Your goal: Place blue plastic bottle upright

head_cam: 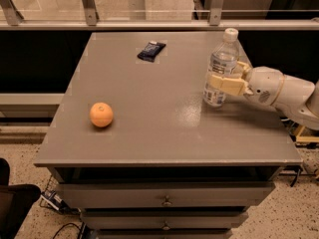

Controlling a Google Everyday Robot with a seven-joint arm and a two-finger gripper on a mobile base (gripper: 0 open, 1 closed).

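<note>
One clear bluish ribbed plastic bottle [223,59], one round orange fruit [101,114], one dark blue packet [151,51], and one cream gripper [222,79] opening around that bottle on the right of the grey table [149,143].
</note>
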